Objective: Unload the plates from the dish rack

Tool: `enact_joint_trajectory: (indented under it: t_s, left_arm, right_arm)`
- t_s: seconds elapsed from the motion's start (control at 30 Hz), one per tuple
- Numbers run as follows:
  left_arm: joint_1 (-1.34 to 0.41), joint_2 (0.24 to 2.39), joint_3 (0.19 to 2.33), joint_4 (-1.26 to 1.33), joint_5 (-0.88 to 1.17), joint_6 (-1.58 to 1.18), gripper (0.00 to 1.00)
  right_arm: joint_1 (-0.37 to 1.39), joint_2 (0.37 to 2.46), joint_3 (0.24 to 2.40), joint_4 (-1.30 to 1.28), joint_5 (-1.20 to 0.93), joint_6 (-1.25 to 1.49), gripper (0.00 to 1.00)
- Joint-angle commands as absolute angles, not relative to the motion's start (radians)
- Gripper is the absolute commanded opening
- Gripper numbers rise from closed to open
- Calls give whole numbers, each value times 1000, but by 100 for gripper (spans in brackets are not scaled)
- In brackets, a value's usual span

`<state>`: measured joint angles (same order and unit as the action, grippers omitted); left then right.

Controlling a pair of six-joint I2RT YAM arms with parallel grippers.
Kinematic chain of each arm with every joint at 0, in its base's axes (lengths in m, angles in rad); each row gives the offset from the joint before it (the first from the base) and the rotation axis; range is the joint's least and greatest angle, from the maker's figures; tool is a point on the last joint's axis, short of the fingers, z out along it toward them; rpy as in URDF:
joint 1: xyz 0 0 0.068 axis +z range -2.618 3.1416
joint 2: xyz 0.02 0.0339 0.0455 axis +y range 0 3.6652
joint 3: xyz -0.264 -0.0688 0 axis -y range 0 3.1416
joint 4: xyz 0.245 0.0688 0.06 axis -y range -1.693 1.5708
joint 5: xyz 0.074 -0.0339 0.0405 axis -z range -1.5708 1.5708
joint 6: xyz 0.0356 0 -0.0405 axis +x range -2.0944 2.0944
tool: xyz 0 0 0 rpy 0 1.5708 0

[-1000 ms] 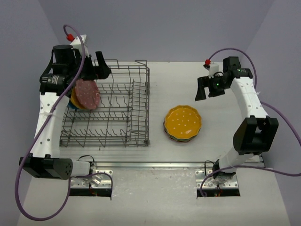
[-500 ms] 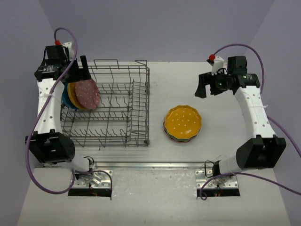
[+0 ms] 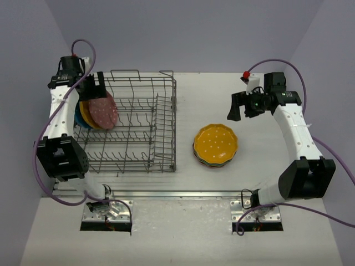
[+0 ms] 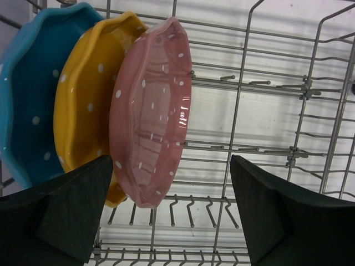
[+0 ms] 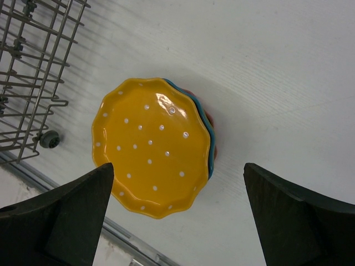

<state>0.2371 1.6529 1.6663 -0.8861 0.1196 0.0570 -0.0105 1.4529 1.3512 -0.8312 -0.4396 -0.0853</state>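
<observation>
The grey wire dish rack (image 3: 166,123) stands on the left of the table. At its left end three dotted plates stand on edge: pink (image 3: 104,111), yellow (image 3: 86,114) and blue (image 3: 77,117). My left gripper (image 3: 94,87) hovers above them, open. In the left wrist view the pink plate (image 4: 152,116) has its lower rim between the fingers, close to the left finger (image 4: 77,210); the yellow plate (image 4: 83,111) and the blue plate (image 4: 28,94) lie beyond it. A stack of plates topped by an orange-yellow one (image 3: 216,145) lies on the table. My right gripper (image 3: 238,106) is open, high above the stack (image 5: 152,147).
A metal rail (image 3: 183,194) runs along the table's near edge by the arm bases. The rack's near right corner (image 5: 33,72) shows in the right wrist view, left of the stack. Purple walls close in the table on three sides.
The left gripper has swung left from the rack's back rim to above the standing plates, and its jaws have narrowed a little. The right gripper has shifted only slightly.
</observation>
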Motion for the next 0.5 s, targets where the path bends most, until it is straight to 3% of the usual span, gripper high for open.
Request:
enact_joint_trajectory:
  t_s: [0.0, 0.33, 0.47]
  left_arm:
    - [250, 1687, 1637, -829, 92, 55, 84]
    - [249, 1712, 1543, -743, 51, 46, 82]
    - [250, 1715, 1513, -711, 147, 43, 73]
  right_arm:
    - [-6, 1420, 1342, -790, -462, -83, 99]
    - [-6, 1427, 1345, -791, -476, -74, 99]
    - [-6, 1430, 1347, -790, -479, -71, 99]
